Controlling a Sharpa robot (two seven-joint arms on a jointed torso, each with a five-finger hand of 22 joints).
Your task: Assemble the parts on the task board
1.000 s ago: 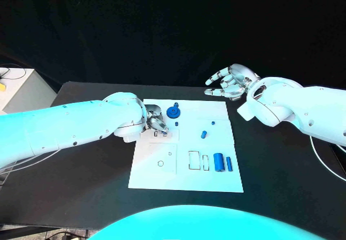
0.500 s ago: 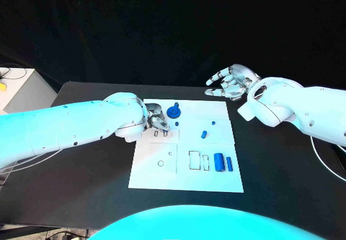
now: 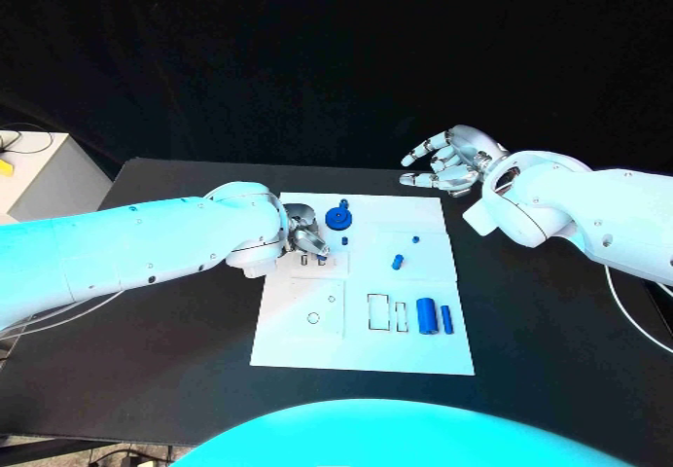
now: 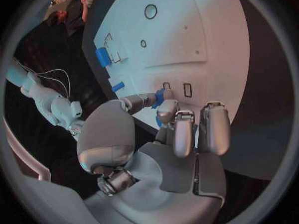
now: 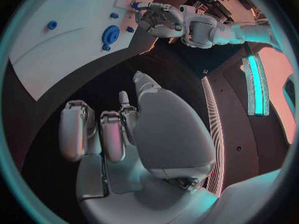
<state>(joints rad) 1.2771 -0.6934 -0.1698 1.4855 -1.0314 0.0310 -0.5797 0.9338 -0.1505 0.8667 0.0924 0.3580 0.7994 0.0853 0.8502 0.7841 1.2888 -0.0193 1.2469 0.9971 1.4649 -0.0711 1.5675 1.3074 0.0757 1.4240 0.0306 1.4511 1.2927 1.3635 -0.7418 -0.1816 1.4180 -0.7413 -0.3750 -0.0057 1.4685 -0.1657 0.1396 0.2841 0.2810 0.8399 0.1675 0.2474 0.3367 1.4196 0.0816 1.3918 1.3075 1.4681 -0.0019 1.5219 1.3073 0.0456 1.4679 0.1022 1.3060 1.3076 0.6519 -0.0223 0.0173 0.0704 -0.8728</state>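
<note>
While left hand sat low over white board's far-left corner region, fingers pinched small blue piece (tip barely visible between them). Right hand hung above board's far right corner, fingers spread, grasping nothing. Blue gear stood on board just beside left hand.

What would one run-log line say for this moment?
left hand: pinching small blue part over task board | right hand: open, off board

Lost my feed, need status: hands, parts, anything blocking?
Left hand pinching a small blue part over the task board. Right hand open, off the board. Nothing blocking.
</note>
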